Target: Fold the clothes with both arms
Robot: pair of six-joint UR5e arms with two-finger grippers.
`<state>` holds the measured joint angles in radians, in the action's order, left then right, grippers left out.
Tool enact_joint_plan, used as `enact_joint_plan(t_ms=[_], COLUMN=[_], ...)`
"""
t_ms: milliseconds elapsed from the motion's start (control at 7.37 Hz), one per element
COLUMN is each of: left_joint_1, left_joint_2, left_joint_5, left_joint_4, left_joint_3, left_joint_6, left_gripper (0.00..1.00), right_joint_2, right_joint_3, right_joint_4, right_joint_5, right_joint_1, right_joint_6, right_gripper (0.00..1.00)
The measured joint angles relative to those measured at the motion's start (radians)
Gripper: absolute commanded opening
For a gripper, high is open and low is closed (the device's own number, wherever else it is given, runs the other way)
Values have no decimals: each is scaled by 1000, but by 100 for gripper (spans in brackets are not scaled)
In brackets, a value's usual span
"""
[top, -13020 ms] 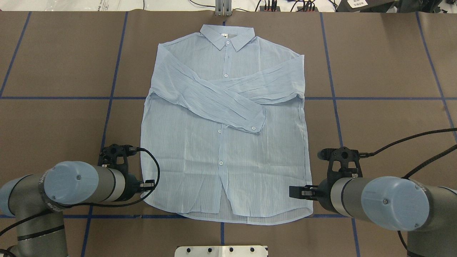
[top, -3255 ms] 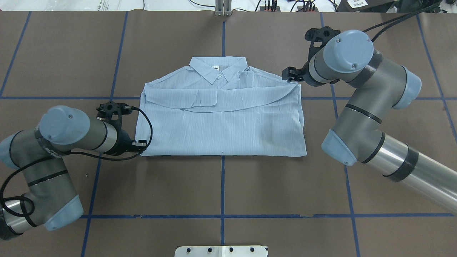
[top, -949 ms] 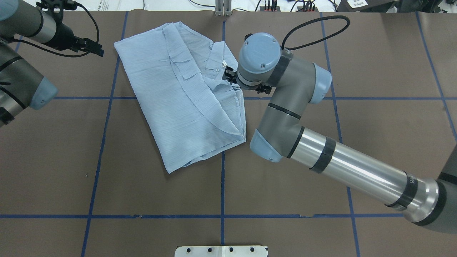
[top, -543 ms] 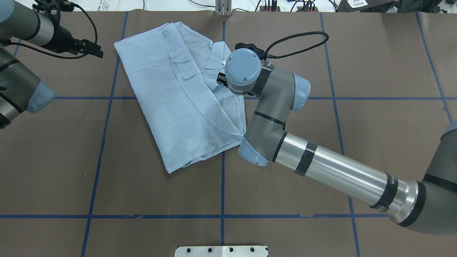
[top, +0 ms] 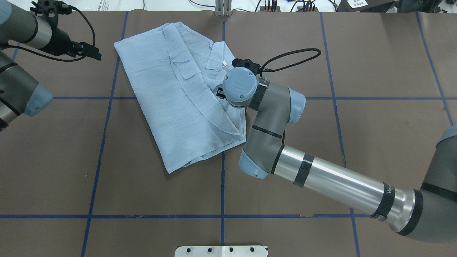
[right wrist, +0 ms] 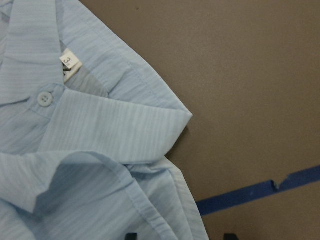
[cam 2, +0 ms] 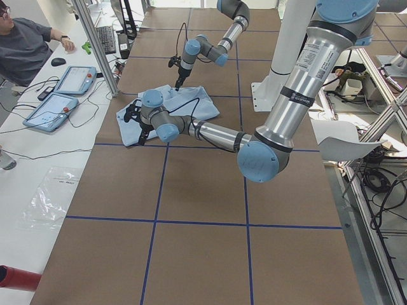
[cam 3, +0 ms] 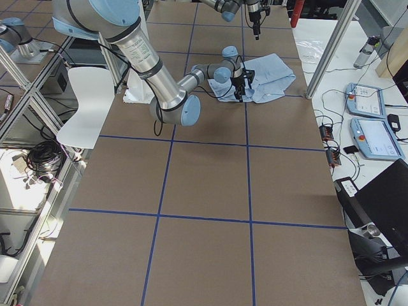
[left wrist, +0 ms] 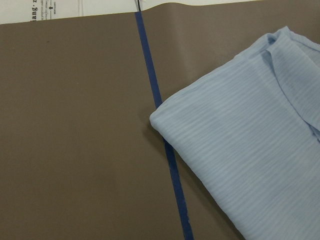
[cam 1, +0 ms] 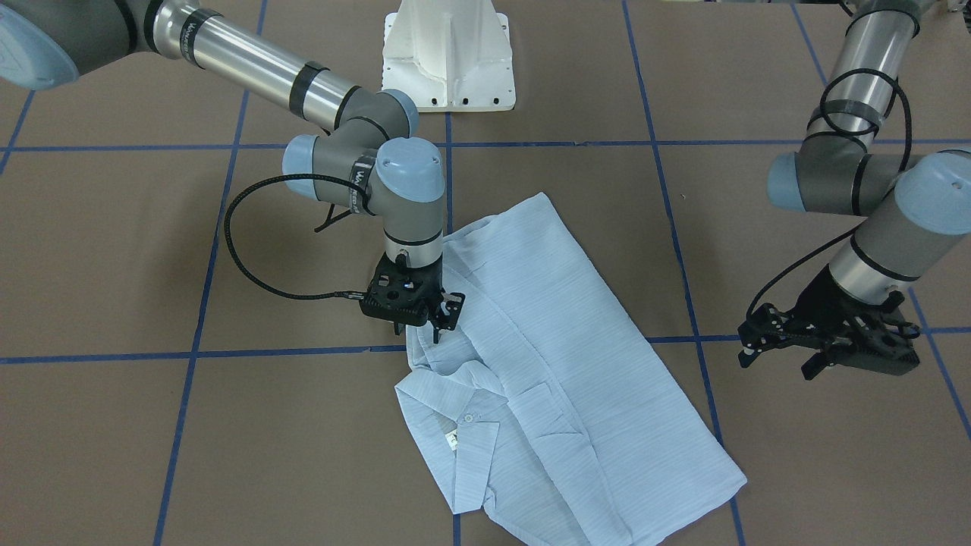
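The light blue shirt (top: 178, 92) lies folded and skewed on the brown table, its collar (right wrist: 115, 125) and a pale button (right wrist: 45, 98) facing up. My right gripper (cam 1: 419, 332) points straight down at the shirt's edge just beside the collar. It is open, and the fabric edge runs between its fingertips (right wrist: 131, 235). In the overhead view its wrist covers most of it. My left gripper (top: 95, 53) hovers open over bare table, a short way off the shirt's far left corner (left wrist: 157, 117), and holds nothing.
The white pedestal base (cam 1: 447, 45) stands at the robot's side of the table. Blue tape lines (top: 222, 185) grid the brown surface. Past the far edge are cables (top: 267, 5), a desk with two tablets (cam 2: 60, 95) and a seated person (cam 2: 25, 47).
The shirt has gone from flat to folded and turned toward the far left. In the last second the right wrist slid along the shirt's edge from the collar toward the robot; the left gripper barely moved.
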<state>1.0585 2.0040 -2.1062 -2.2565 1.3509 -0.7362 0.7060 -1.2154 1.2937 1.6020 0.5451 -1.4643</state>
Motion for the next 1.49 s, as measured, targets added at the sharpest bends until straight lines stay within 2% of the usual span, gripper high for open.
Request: enact_joint_plan(t_ms=[136,271,407,1085,1356,1492], left_joint_1=[0,0,0,-2,-4,-5], left_joint_2=[0,-1,-1,-1,-1,-1], left_joint_5=[0,0,1,3,3,3], left_joint_4=[0,0,0,0,0,0], left_joint_3=[0,0,1,0,0,0], left_joint_6=[0,0,0,-1,-2,-2], left_gripper=[100,100,100,100,100,100], right_joint_2=[2,2,2,-5,14,59], right_joint_3=[0,1,1,-29,-90,-159], right_joint_4=[1,2,4,53,94,109], right_joint_5=[0,0,0,10,11,10], right_joint_1=[-2,-3,-3,-2,-2,-7], right_joint_6=[17,28,32,35,34,29], right_gripper=[44,25,0,0,0,0])
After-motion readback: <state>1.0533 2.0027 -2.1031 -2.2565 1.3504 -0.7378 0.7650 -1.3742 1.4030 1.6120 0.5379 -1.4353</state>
